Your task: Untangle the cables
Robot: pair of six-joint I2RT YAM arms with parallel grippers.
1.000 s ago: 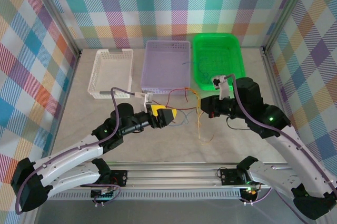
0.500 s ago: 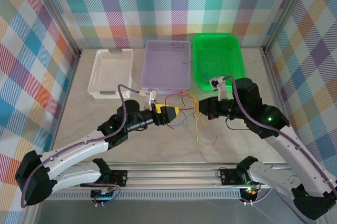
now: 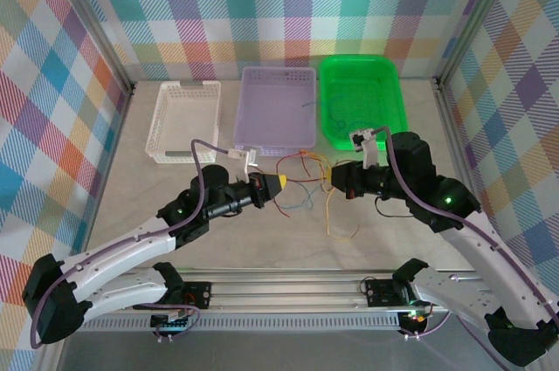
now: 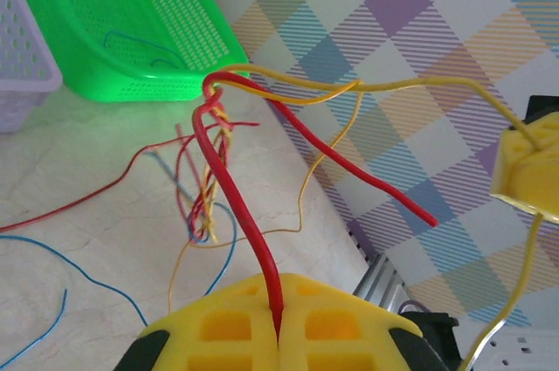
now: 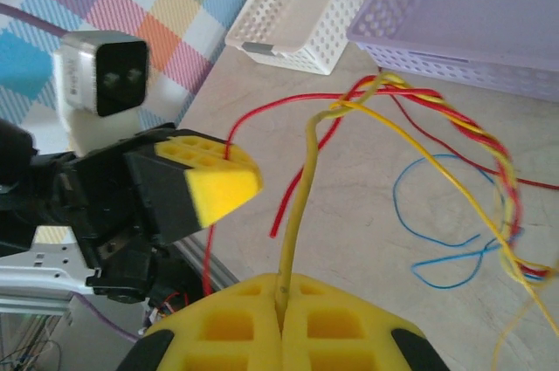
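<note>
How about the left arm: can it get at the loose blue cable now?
Probably not yet. The left tool is shut on the red cable, so it's occupied; the blue cable lies uncovered on the table just ahead of it.

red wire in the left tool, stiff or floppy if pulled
Probably springy, not limp: the red wire stands up from the shut left tool in a smooth arc. Likely light, being so thin. It may drag the yellow wire along, since the two appear twisted together at its top.
</note>
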